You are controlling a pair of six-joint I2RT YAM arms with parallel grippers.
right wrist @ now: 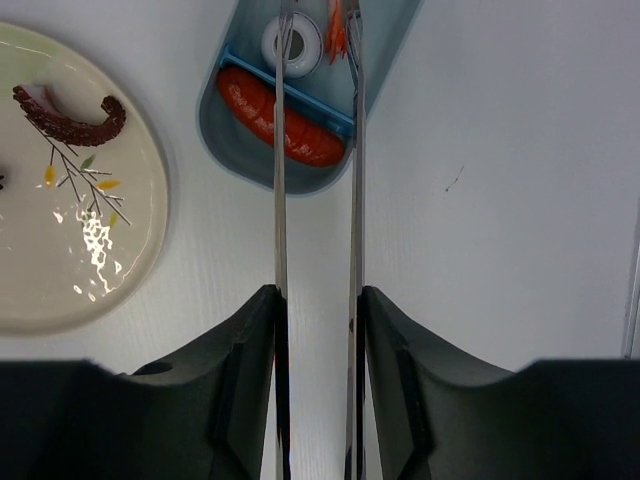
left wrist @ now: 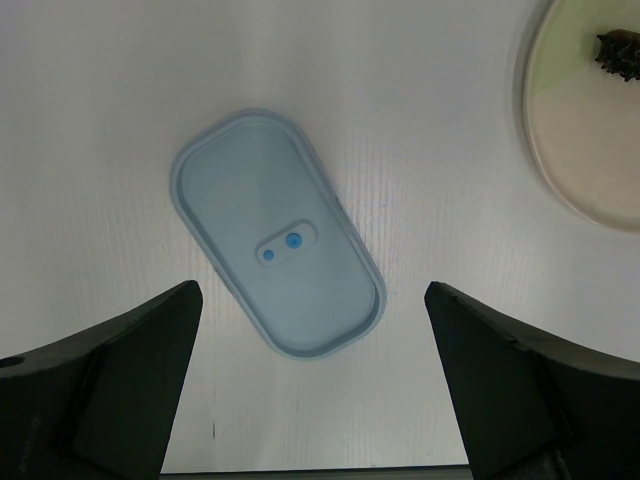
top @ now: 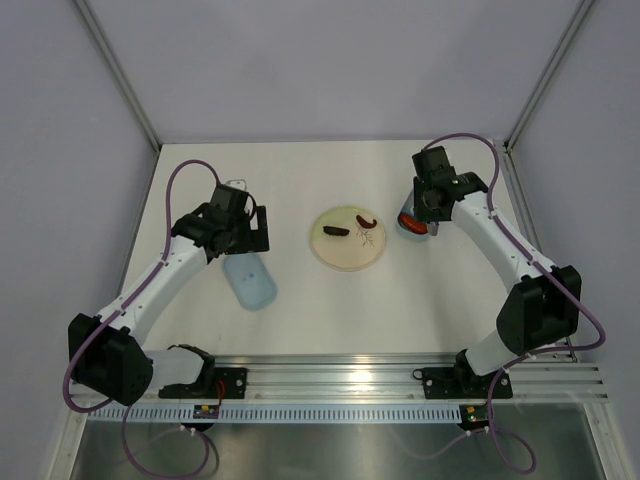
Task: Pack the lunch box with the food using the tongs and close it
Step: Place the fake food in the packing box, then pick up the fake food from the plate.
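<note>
The pale-blue lunch box (right wrist: 385, 40) lies open on the right and holds a red sausage (right wrist: 270, 115), a white round piece (right wrist: 292, 42) and a shrimp (right wrist: 337, 30). My right gripper (right wrist: 318, 292) is part open around the silver tongs (right wrist: 356, 200), whose two arms stay apart and reach into the box beside the shrimp. From above, the right gripper (top: 430, 205) covers most of the lunch box (top: 412, 222). The blue lid (left wrist: 275, 247) lies flat on the table on the left. My left gripper (left wrist: 310, 295) hangs wide open above it with nothing between its fingers.
A round pale-yellow plate (top: 348, 238) sits mid-table between the arms, carrying a dark brown piece (top: 335, 230) and a curved dark-red piece (right wrist: 65, 120). White walls with metal frame posts close in the table at the back and sides.
</note>
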